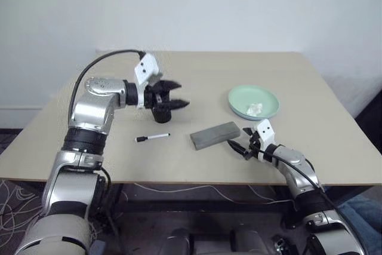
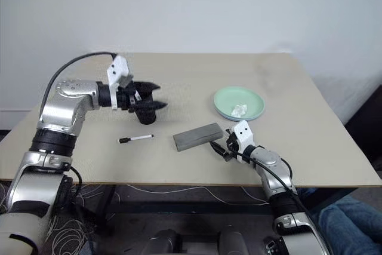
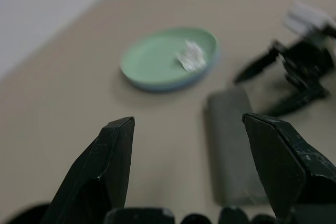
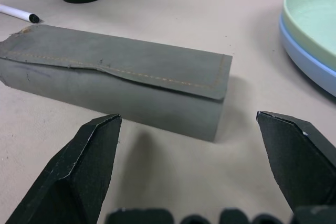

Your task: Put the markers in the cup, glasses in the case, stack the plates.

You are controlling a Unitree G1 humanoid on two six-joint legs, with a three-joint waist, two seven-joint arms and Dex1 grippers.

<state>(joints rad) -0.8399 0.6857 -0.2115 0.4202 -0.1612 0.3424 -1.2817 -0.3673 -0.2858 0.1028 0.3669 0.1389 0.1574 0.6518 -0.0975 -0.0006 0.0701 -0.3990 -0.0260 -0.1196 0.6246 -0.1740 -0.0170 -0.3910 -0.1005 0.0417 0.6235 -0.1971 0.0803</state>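
Note:
One marker (image 1: 152, 138), white with a dark cap, lies on the table in front of the black cup (image 1: 161, 115). My left gripper (image 1: 182, 95) hovers open just above the cup, holding nothing and hiding the cup's top. The grey case (image 1: 215, 135) lies shut in the middle, and the glasses are out of view. At the right, the mint green plate (image 1: 253, 100) sits on the light blue plate (image 4: 310, 64), with a crumpled white scrap (image 1: 255, 109) on top. My right gripper (image 1: 237, 149) stands open and empty, just short of the case's near end (image 4: 115, 72).
The beige table (image 1: 197, 73) has bare room at its back and left. Its front edge runs close below the case and my right arm. A white wall stands behind the table.

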